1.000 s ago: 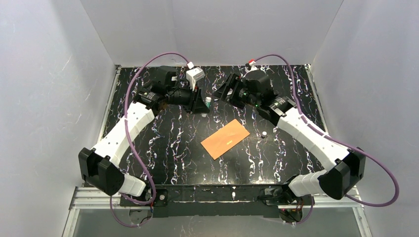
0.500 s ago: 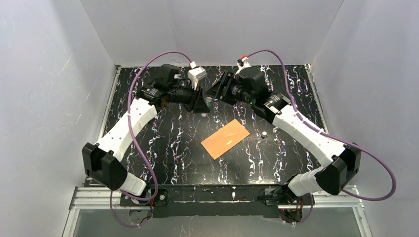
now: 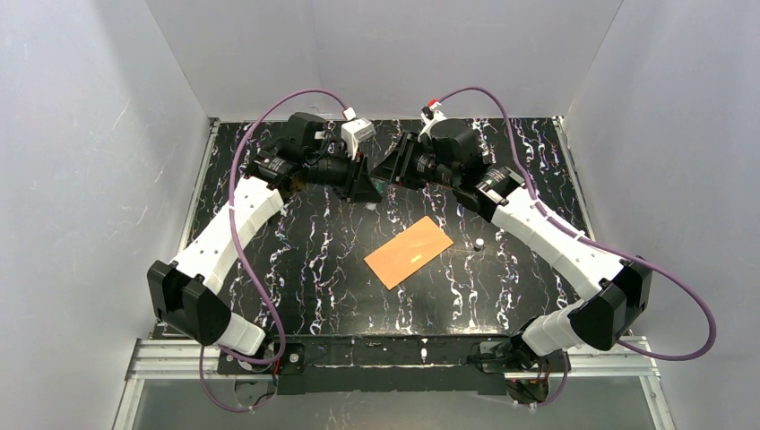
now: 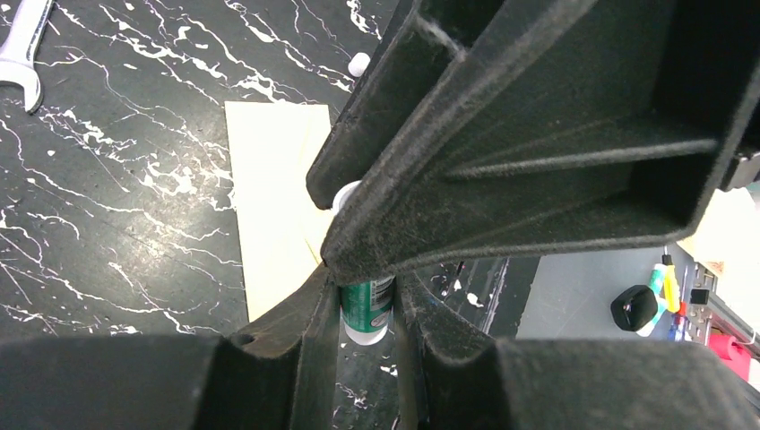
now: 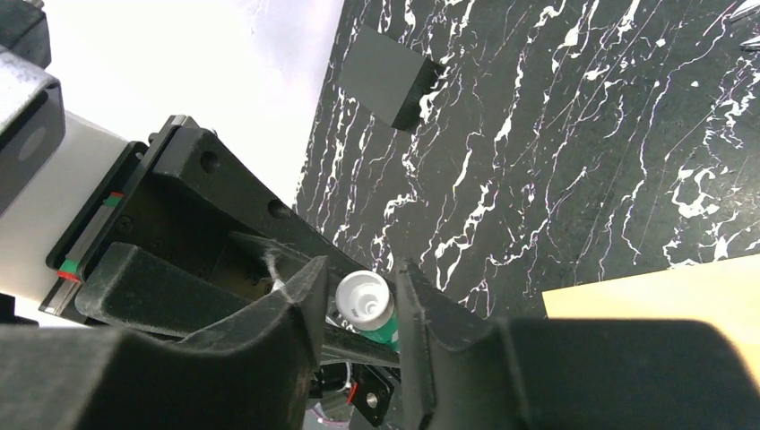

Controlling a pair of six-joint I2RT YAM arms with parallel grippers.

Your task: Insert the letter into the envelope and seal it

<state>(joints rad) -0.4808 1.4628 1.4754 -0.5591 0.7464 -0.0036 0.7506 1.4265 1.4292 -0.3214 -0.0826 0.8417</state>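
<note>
While both arms meet over the far middle of the tabletop (image 3: 296, 260), my left tool (image 4: 366, 291) pinches the green body of a small glue stick (image 4: 367, 315), which is held off the surface. Just beside it, the right tool (image 5: 358, 288) is still closing around the same tube's white end, the two sets of fingers crowded nose to nose. Nearer me and a little to the right, the envelope (image 3: 408, 253) lies flat and alone, well apart from both tools. The letter shows in no view; I judge it is already inside, though I cannot confirm that. Further right sits a small white piece (image 3: 479, 243), possibly a cap. The risk, as I read it, lies in the coming two-handed hold. With so little tube between the fingers, an uneven pull or twist could pop it loose and drop it, or knock the tools together, leaving the flap unglued.
</note>
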